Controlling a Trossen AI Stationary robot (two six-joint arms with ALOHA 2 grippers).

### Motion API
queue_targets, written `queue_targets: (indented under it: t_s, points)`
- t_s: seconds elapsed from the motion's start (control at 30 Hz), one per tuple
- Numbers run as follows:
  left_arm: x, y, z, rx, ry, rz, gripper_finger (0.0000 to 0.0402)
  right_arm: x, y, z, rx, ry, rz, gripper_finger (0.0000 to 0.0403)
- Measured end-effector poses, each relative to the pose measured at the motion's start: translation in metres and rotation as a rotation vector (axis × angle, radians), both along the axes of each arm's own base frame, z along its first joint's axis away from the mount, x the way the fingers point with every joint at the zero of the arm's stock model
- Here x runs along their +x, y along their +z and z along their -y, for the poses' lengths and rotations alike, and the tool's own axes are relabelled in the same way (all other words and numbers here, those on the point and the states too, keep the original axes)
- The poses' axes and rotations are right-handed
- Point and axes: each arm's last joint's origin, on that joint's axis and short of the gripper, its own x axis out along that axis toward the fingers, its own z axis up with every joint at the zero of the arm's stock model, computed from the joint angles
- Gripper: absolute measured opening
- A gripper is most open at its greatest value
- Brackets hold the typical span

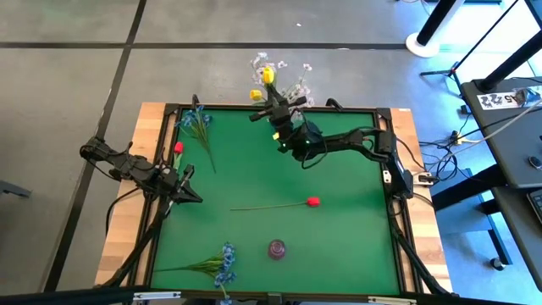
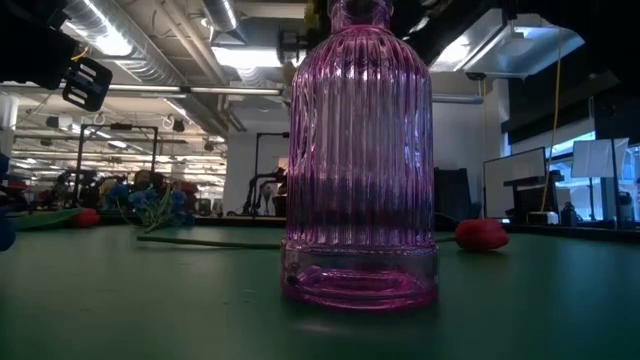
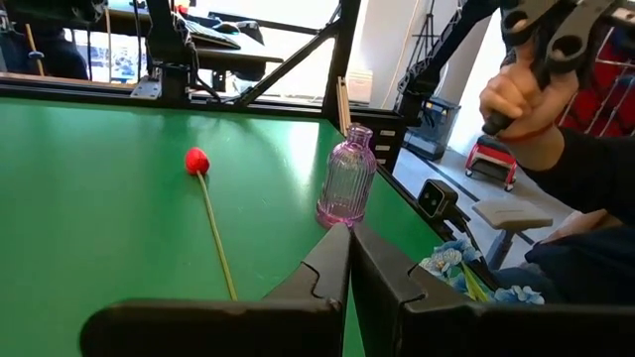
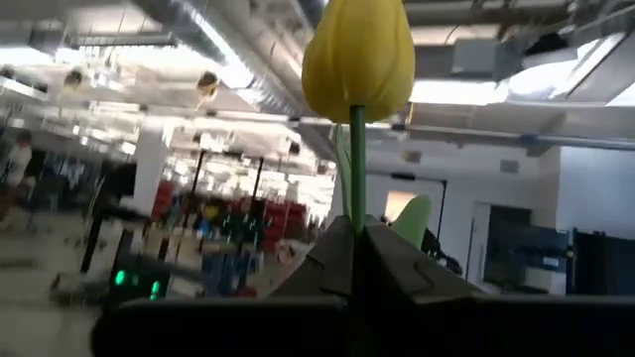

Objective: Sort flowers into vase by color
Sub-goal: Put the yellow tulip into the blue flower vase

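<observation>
While a yellow bud is held aloft, the scene is set out as follows.

Step in hand: a yellow flower (image 4: 358,59) is judged to be in carriage, lifted near the far edge of the green table (image 1: 339,246); no flower is seen in the purple vase (image 1: 277,248) yet.

Right gripper (image 1: 273,114): clenched on the yellow flower's thin green stem, just under the bud, as shown in the right wrist view; it is placed at the far edge, close to a cluster of white sprigs (image 1: 296,85) and another yellow bud (image 1: 256,94).

Left gripper (image 3: 347,243): waiting at the left edge of the table, fingers pressed together with nothing between them.

Next move: the right gripper is to open and leave the yellow flower at the far edge, with the white sprigs and the other yellow bud; the vase stands well apart, near the front edge.

Yellow flower: smooth closed tulip-like bud, upright on its stem, with one pale leaf beside it.

Red flower (image 1: 312,202): lying flat mid-table, stem pointing toward the left arm.

Second red bud (image 1: 178,147): at the left edge, near the left arm.

Blue blooms: one bunch (image 1: 196,121) at the far left corner, another (image 1: 224,263) at the front edge beside the vase.

Vase: ribbed, translucent, upright.
</observation>
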Motion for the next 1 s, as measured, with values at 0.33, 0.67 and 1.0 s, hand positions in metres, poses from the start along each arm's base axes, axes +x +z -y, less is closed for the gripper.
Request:
queue_targets:
  t_s: [0.33, 0.67, 1.0]
  points:
    - [0.0, 0.0, 0.0, 0.0, 0.0, 0.0, 0.001, 0.004, -0.015, -0.001, 0.224, -0.171, -0.066, 0.0012]
    - [0.0, 0.0, 0.0, 0.0, 0.0, 0.0, 0.001, 0.024, 0.01, -0.033, 0.415, -0.404, -0.246, 0.0103]
    - [0.0, 0.0, 0.0, 0.0, 0.0, 0.0, 0.001, 0.026, 0.071, -0.087, 0.486, -0.457, -0.339, 0.0204]
